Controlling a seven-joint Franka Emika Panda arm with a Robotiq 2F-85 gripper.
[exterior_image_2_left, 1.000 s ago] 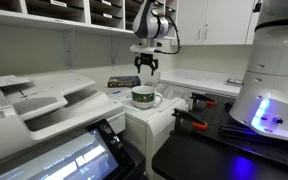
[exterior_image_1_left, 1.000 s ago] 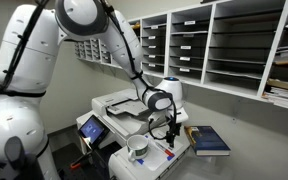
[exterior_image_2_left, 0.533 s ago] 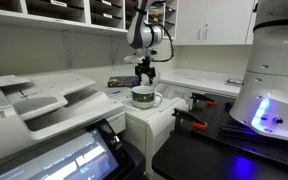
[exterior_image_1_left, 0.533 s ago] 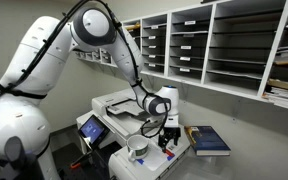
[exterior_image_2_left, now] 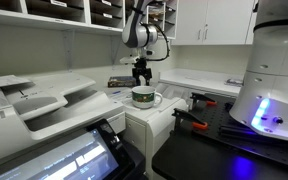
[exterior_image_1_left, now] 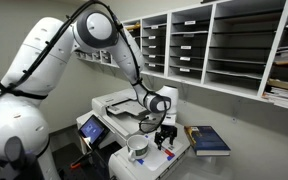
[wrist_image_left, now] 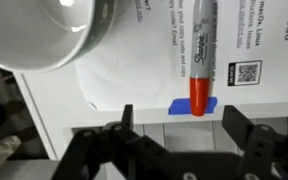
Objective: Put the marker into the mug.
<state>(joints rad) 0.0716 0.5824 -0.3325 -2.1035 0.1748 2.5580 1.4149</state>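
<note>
Beyond the fingertips: Sharpie marker (wrist_image_left: pixel 203 60), red end nearest, on printed paper (wrist_image_left: pixel 134 70).
Gripper (wrist_image_left: pixel 179 128): fingers apart, marker in line with the gap.
Mug (wrist_image_left: pixel 44 30): left of marker.

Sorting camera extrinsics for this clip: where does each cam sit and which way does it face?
Exterior view: off to the side of the arm, facing the shelves; shows arm, gripper, mug, blue book.
Exterior view: low, looking across the printer toward the cabinets; shows robot base, gripper, mug.
Wrist view: looks down on paper; open gripper along the bottom, marker, mug.
Shared: mug and gripper appear in all three.
</note>
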